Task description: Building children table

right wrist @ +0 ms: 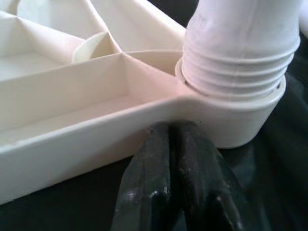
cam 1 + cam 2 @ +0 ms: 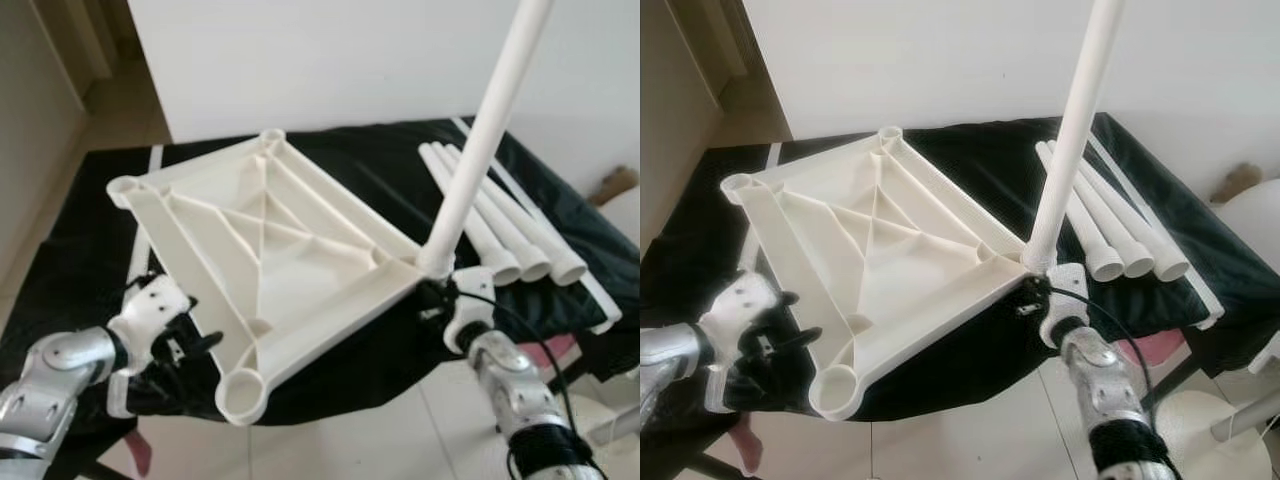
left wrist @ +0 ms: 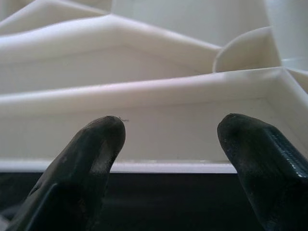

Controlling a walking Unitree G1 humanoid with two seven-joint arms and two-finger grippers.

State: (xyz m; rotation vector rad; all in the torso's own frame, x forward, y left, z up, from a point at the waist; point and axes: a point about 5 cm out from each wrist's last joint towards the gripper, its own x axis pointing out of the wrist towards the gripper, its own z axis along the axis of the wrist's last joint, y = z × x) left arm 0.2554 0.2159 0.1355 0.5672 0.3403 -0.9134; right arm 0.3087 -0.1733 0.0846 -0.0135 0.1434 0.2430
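A white plastic tabletop (image 2: 270,250) lies upside down on a black cloth, ribs up, with round sockets at its corners. One white leg (image 2: 480,140) stands screwed partway into the right corner socket (image 1: 231,115), its thread still showing. My right gripper (image 2: 432,295) is shut, fingertips (image 1: 168,139) pressed against the tabletop's rim just below that socket. My left gripper (image 2: 195,340) is open at the tabletop's left edge, its fingers (image 3: 96,144) apart before the rim (image 3: 144,166), holding nothing.
Three loose white legs (image 2: 500,235) lie side by side on the black cloth (image 2: 380,160) at the right. A white wall stands behind. Pale floor tiles (image 2: 400,440) show below the cloth's near edge, with a pink object (image 2: 560,355) at the right.
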